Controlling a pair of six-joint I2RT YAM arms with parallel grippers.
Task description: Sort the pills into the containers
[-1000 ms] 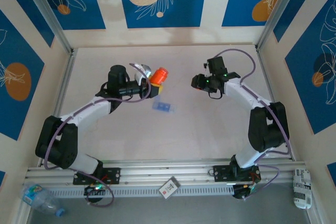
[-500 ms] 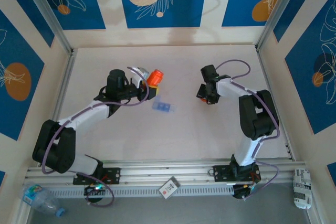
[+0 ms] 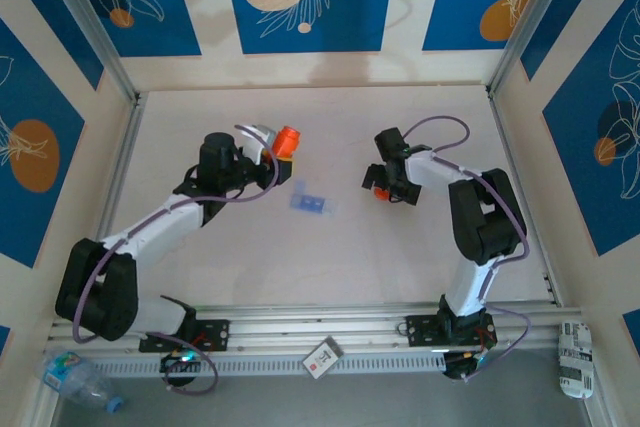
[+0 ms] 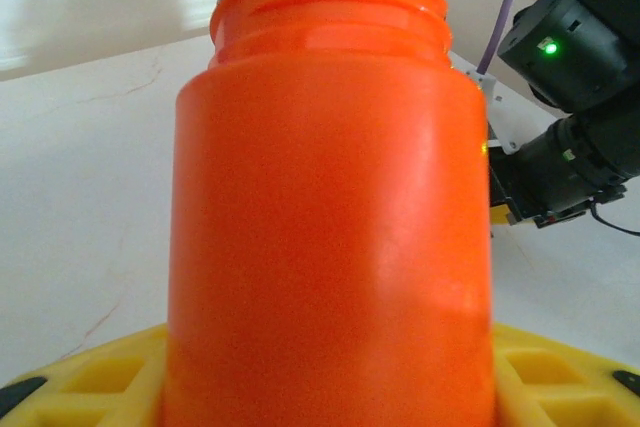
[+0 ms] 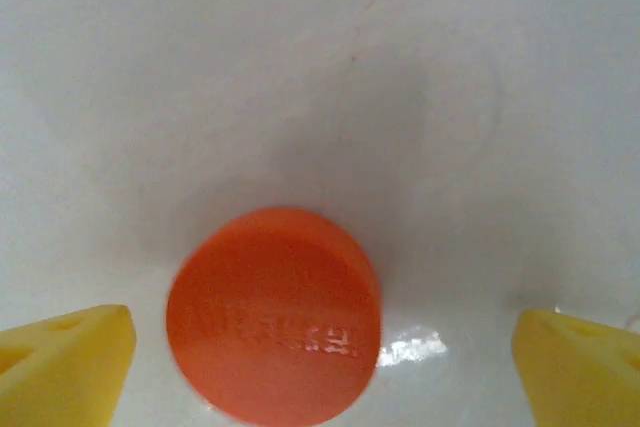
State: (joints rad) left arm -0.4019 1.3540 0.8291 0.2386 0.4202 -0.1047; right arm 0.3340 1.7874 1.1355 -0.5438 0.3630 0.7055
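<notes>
My left gripper (image 3: 277, 150) is shut on an orange pill bottle (image 3: 288, 139), held above the table at back left. In the left wrist view the bottle (image 4: 330, 227) stands uncapped with a threaded neck, between yellow fingers (image 4: 95, 382). The containers, a small translucent blue box (image 3: 311, 204), lie on the table mid-way between the arms. My right gripper (image 3: 380, 187) is low over the table, open, with the orange cap (image 5: 273, 314) lying flat between its yellow fingertips (image 5: 60, 352), untouched by them. The pills are hidden.
The right arm's wrist (image 4: 575, 97) shows behind the bottle in the left wrist view. Aluminium rails (image 3: 120, 162) and patterned walls bound the white table (image 3: 350, 267). A card (image 3: 322, 357), a water bottle (image 3: 75, 377) and a can (image 3: 575, 357) lie beyond the near edge.
My right gripper came down to the table, moved a little towards the near edge and opened, letting go of the orange cap. My left gripper carried the bottle slightly left and back.
</notes>
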